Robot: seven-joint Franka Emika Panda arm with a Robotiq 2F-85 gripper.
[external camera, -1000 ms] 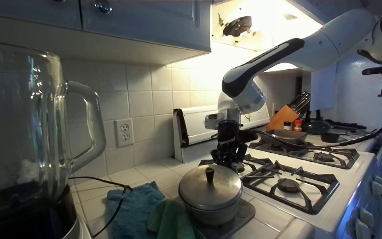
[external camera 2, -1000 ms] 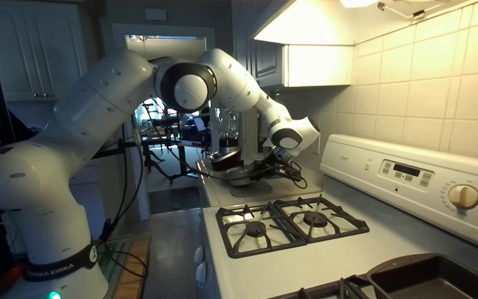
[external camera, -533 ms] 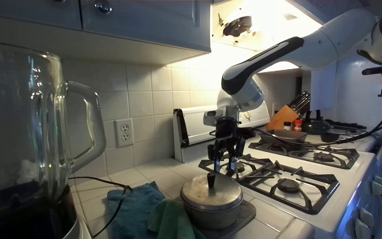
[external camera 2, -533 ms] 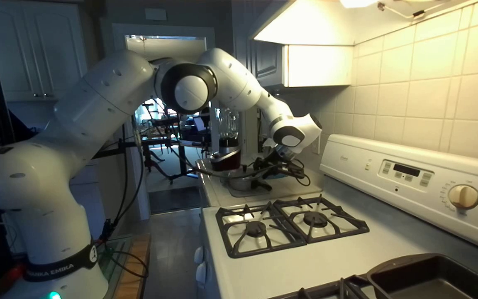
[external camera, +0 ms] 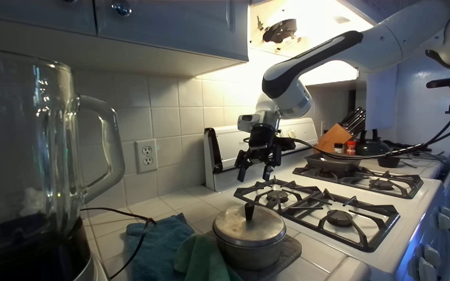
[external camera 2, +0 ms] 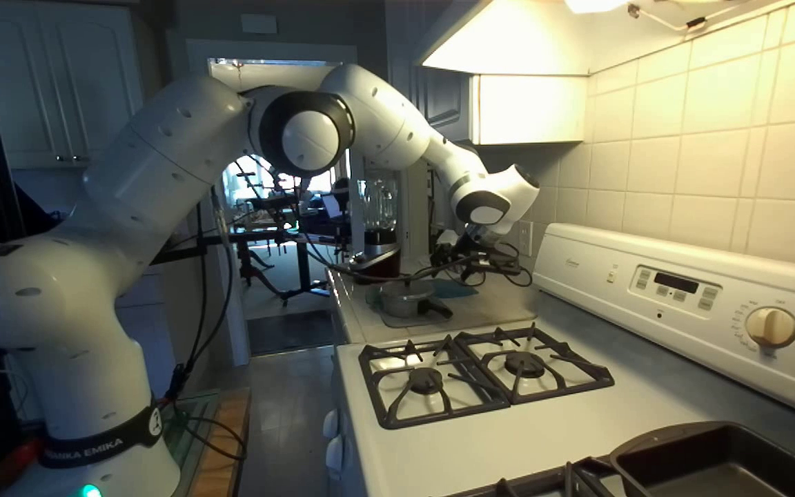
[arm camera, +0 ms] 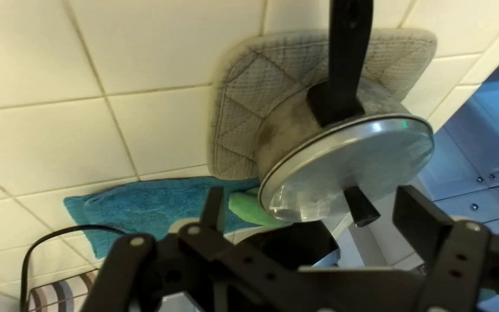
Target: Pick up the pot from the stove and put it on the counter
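The silver-grey pot (external camera: 250, 246) sits upright, lid on, on a grey quilted mat (external camera: 290, 251) that lies on the tiled counter (external camera: 186, 214). Its black handle (arm camera: 348, 56) points toward the white stove (external camera 2: 556, 431), as an exterior view shows. My gripper (external camera: 254, 175) hangs above and behind the pot, clear of it, with its jaws spread wide. In the wrist view nothing is held between the fingertips of the gripper (arm camera: 314, 206); the lid's dark knob (arm camera: 361, 207) appears beyond them, apart from both.
A glass blender (external camera: 102, 156) stands at the counter's near end. Beside the pot lie a blue towel (external camera: 156, 246), a green cloth (external camera: 201, 255) and a black cord (external camera: 143, 236). Burner grates (external camera 2: 432, 383) and a dark baking pan (external camera 2: 722, 459) occupy the stove.
A second ago the gripper was low behind the pot with its fingers together. It has opened and risen away from the handle. The pot has dropped slightly onto the mat and stays still.
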